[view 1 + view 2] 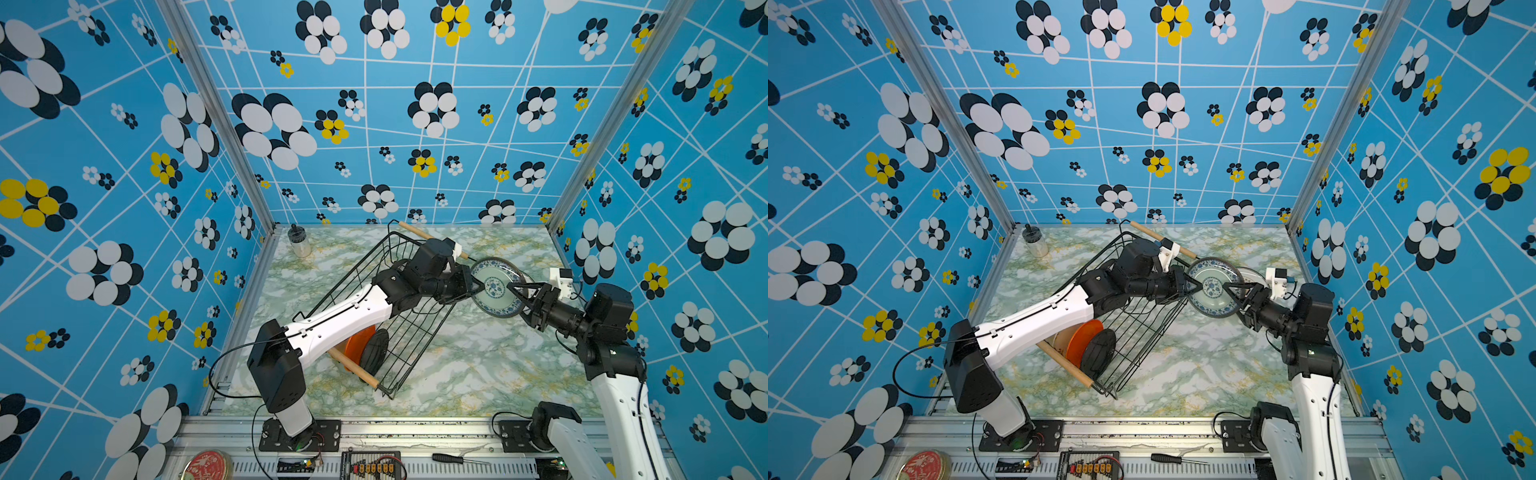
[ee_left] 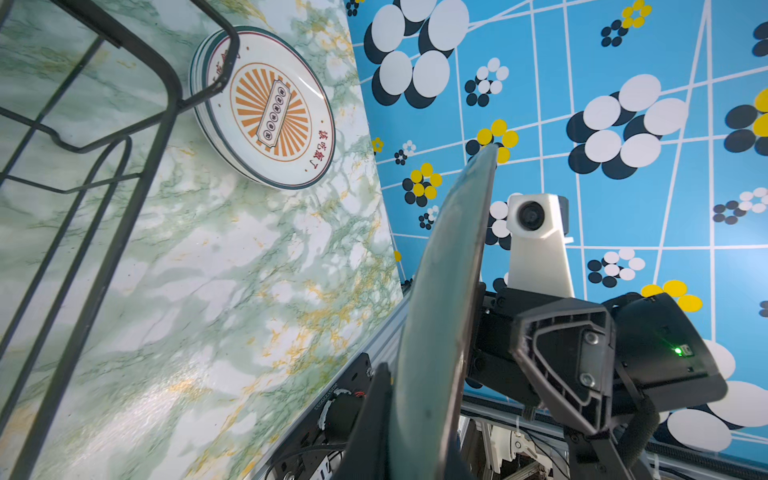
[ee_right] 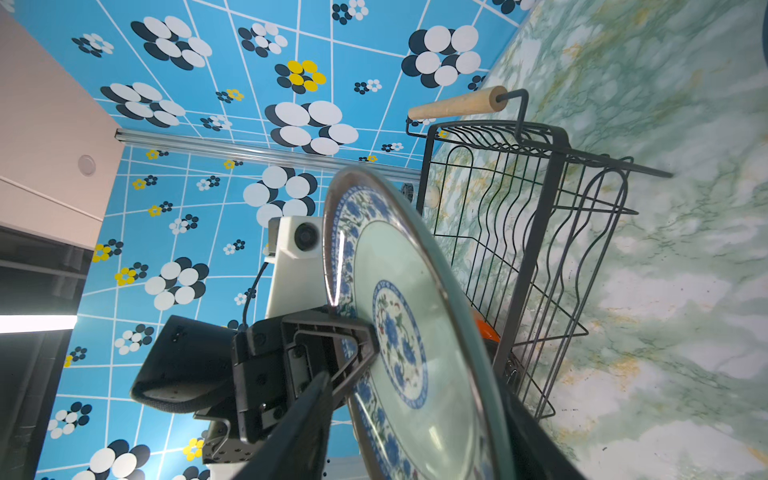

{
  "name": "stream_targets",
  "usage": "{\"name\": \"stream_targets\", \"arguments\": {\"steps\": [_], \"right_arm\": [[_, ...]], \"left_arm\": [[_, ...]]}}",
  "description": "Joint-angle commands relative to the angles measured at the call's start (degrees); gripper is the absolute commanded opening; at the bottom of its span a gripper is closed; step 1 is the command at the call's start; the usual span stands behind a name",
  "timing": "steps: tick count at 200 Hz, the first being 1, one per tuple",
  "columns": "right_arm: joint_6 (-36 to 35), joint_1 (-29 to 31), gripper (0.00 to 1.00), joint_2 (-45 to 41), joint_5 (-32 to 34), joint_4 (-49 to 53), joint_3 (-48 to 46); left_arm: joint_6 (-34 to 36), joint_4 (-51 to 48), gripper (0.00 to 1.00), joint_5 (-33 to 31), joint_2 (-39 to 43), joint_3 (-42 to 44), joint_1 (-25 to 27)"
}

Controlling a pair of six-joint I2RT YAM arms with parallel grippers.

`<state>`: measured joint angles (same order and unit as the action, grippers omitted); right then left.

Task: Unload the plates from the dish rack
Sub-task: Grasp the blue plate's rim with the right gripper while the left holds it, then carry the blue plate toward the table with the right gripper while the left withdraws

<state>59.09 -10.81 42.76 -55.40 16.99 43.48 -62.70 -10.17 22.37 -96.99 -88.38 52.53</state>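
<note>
the left gripper (image 1: pixel 477 286) is clamped on one rim of the blue-flowered plate (image 1: pixel 494 291), holding it on edge just beside the dish rack (image 1: pixel 409 345), likely for a handover. the right gripper (image 1: pixel 512 287) has its fingers straddling the opposite rim; whether they grip yet i cannot tell.

We are looking at a robot laboratory cell: the blue flowered walls (image 1: pixel 415 124) are printed panels held in an aluminium frame (image 1: pixel 216 120), and the marble-look surface (image 1: pixel 478 365) ends at a metal rail (image 1: pixel 415 430). The left arm (image 1: pixel 340 318) and the right arm (image 1: pixel 619 399) are bolted on this rail. A screwdriver (image 1: pixel 455 459) and a wired connector board (image 1: pixel 372 467) lie in front of it.
</note>
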Motion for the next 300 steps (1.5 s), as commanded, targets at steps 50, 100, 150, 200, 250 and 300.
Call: {"name": "stream_targets", "arguments": {"steps": [50, 100, 150, 200, 250, 300], "right_arm": [[0.89, 0.98, 0.22, 1.92, -1.32, -5.05, 0.18], [-0.39, 1.05, 0.02, 3.60, -1.47, -4.16, 1.33], [-10.36, 0.97, 0.00, 9.25, -0.03, 6.21, 7.53], [-22.65, 0.11, 0.00, 15.54, 5.57, 19.76, 16.81], [-35.44, -0.96, 0.00, 18.71, 21.65, 35.29, 23.51], [-38.53, -1.32, 0.00, 18.76, 27.86, 38.45, 20.26]], "left_arm": [[-0.76, 3.48, 0.06, 3.18, -2.94, -3.52, 1.33], [0.91, 1.71, 0.27, 3.25, -3.31, -4.66, 1.37], [7.09, -8.33, 0.50, -0.82, -1.17, -6.42, 0.77], [15.20, -25.99, 0.56, -9.12, 3.65, -6.51, -1.53], [21.61, -41.06, 0.58, -20.14, 9.88, -4.19, -5.06], [25.22, -48.70, 0.58, -27.06, 15.29, -0.09, -8.43]]}}
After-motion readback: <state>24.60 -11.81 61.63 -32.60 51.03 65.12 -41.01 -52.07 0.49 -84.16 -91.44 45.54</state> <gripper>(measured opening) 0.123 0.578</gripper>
